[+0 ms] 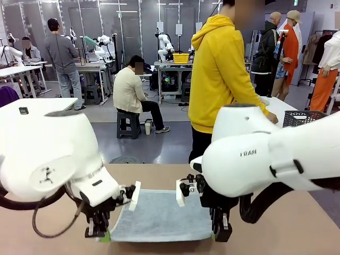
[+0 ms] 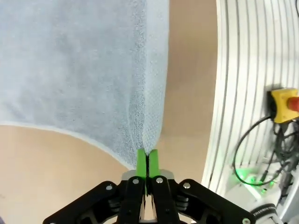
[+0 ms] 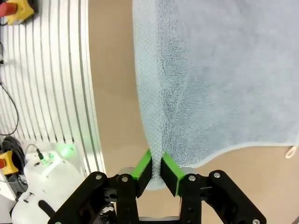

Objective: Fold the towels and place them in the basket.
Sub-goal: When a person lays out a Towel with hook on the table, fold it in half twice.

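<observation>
A grey-blue towel (image 1: 162, 217) lies spread on the tan table between my two arms. My left gripper (image 1: 102, 235) is shut on its near left corner; in the left wrist view the green pads (image 2: 141, 163) pinch the towel (image 2: 84, 70) at its hem. At the near right corner my right gripper (image 1: 221, 234) is shut on the cloth; the right wrist view has the pads (image 3: 171, 171) clamped on the towel (image 3: 215, 70), with a small white loop (image 3: 292, 150) at another corner. The basket (image 1: 302, 117) stands at the far right behind my right arm, mostly hidden.
A person in a yellow hoodie (image 1: 223, 69) stands at the far side of the table, one hand (image 1: 271, 118) near the basket. A ribbed white surface beside the table and a yellow emergency-stop box (image 2: 284, 105) lie close behind my grippers.
</observation>
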`<state>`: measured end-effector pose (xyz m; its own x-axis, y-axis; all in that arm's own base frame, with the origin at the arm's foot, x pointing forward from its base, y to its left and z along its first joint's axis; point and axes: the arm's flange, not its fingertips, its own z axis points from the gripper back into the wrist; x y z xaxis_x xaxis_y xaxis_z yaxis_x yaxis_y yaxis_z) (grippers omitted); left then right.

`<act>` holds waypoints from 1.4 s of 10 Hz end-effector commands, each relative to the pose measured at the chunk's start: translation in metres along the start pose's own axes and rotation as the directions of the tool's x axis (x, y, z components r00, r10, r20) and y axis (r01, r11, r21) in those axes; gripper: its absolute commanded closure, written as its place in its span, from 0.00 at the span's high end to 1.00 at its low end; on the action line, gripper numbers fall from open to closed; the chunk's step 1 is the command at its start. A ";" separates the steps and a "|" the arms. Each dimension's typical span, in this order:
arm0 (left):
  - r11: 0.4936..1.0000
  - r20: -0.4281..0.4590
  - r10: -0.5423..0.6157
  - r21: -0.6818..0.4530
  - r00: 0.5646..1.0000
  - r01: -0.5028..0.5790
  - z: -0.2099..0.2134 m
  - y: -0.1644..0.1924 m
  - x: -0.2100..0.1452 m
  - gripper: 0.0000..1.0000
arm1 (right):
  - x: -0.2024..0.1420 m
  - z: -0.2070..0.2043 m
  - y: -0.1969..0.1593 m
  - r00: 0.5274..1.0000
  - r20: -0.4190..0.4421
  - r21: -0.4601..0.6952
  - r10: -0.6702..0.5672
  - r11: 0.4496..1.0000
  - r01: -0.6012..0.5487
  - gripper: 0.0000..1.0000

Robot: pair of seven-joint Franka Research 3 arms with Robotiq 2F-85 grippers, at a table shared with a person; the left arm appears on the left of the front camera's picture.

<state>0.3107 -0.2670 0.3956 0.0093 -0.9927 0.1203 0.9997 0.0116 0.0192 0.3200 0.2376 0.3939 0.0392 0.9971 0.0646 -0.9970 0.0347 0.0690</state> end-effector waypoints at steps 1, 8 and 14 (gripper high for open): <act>1.000 0.013 -0.001 -0.009 1.000 0.001 0.017 0.015 0.007 0.00 | 0.006 0.010 -0.021 0.999 -0.015 -0.011 0.042 0.999 -0.042 0.00; 0.992 -0.011 0.065 0.112 0.998 -0.063 0.018 0.109 0.027 0.00 | 0.008 0.000 -0.115 0.998 0.005 -0.014 -0.059 0.998 0.059 0.00; 0.994 0.000 0.071 0.087 0.997 -0.071 0.011 0.128 0.019 0.00 | -0.008 -0.011 -0.137 0.995 0.020 0.010 -0.098 0.995 0.098 0.00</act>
<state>0.4417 -0.2870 0.4069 0.0779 -0.9898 0.1192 0.9919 0.0889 0.0906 0.4593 0.2258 0.3706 0.1420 0.9869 0.0764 -0.9867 0.1349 0.0904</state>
